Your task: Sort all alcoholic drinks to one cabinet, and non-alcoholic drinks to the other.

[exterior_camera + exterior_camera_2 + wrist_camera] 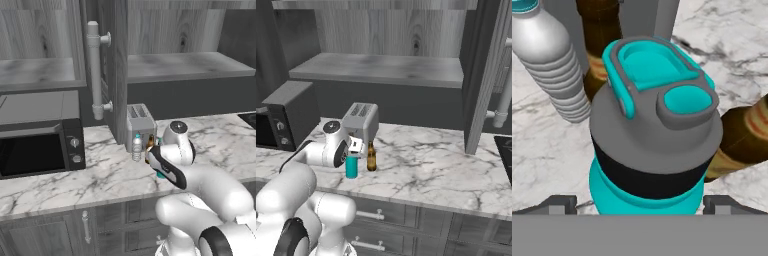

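Beside toaster, flask between open jaws

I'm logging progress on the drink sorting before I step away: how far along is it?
Done: nothing; both open cabinet shelves look bare, and every drink stands on the counter by the toaster.
In hand: the open gripper straddles the teal flask, not yet closed on it.
Left: the flask, the clear water bottle and both beer bottles must be shelved.

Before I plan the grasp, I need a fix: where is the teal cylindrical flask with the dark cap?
The teal cylindrical flask stands on the marble counter before the silver toaster, between the open gripper fingertips, amber-brown glass beer bottle at its right.
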### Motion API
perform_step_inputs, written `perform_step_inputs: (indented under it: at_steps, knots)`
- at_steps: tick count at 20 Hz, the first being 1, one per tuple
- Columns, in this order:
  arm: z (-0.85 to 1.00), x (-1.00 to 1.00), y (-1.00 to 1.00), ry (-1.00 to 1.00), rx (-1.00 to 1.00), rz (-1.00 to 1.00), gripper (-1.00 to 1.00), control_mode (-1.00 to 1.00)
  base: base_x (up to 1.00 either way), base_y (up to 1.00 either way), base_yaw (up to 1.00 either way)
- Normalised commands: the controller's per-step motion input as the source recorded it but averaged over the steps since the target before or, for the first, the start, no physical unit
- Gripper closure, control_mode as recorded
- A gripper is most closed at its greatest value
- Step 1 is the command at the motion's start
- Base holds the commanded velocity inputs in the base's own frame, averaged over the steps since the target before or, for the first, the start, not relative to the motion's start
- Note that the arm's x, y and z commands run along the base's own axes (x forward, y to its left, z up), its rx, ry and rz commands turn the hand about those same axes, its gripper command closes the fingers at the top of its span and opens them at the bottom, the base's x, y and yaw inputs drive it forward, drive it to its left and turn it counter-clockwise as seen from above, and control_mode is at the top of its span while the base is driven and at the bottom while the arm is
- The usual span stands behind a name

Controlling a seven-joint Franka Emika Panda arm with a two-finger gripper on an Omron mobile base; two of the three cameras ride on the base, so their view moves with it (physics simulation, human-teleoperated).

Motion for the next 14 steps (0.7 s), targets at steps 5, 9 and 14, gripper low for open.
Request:
perform_step_inputs:
  at_steps: [5, 9, 14]
  knots:
    - [-0.20, 0.00, 0.00, 0.00, 0.00, 0.00, 1.00, -1.00, 0.00, 0.00, 0.00]
    - [-0.08, -0.10, 0.00, 0.00, 0.00, 0.00, 1.00, -1.00, 0.00, 0.00, 0.00]
    - [-0.01, -0.32, -0.02, -0.03, 0.00, 0.01, 1.00, -1.00, 0.00, 0.00, 0.00]
